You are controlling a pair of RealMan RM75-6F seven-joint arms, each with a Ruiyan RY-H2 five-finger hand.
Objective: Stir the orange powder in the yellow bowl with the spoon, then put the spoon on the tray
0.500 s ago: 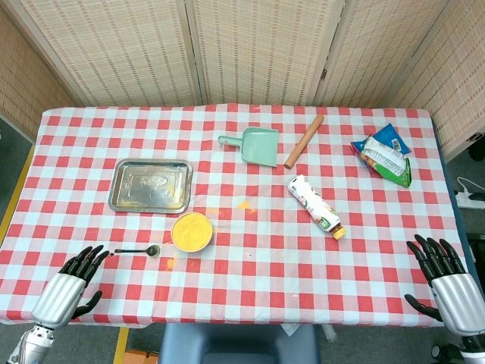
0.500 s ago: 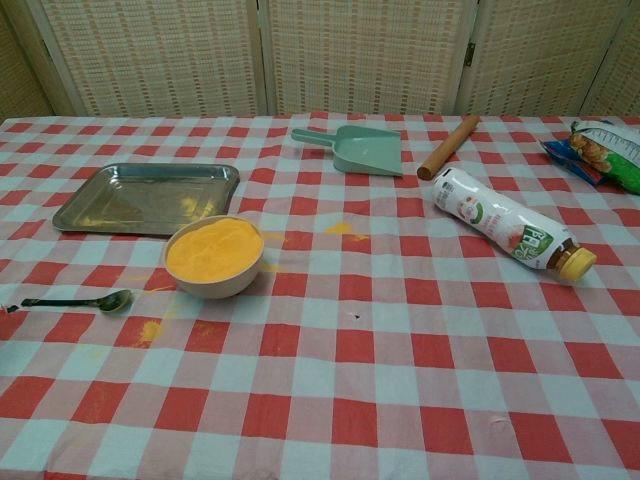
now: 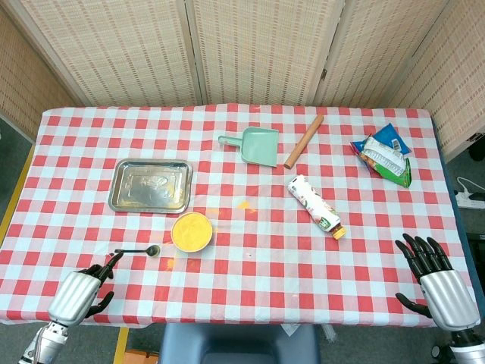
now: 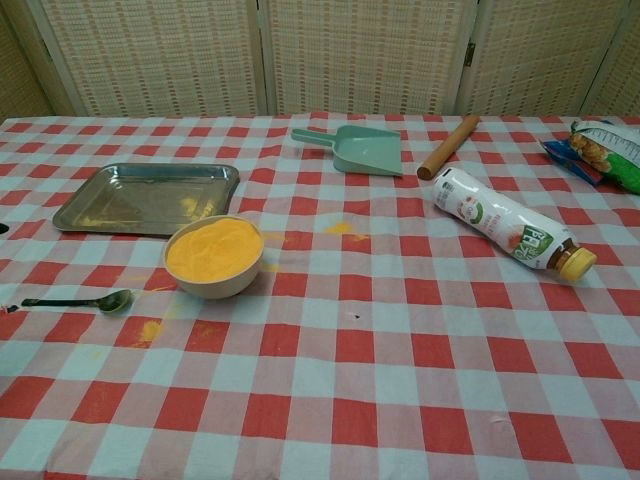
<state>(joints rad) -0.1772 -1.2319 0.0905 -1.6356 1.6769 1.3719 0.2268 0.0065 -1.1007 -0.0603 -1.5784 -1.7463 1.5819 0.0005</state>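
A red-and-white checked table (image 3: 250, 296) carries a steel tray (image 3: 150, 186) at its left. Just in front of the tray sits the yellow bowl (image 3: 192, 231), filled with orange powder (image 4: 214, 249). The spoon (image 3: 138, 251) lies flat left of the bowl, handle pointing left. The left hand (image 3: 79, 292) hovers at the near edge, its dark fingers (image 3: 106, 265) apparently close to the handle tip; contact is unclear. The right hand (image 3: 433, 282) sits far right, fingers spread, holding nothing.

Spoon (image 3: 139, 251) flat on checked tablecloth (image 3: 250, 296) between left robot hand (image 3: 82, 290) and yellow bowl (image 3: 191, 231).
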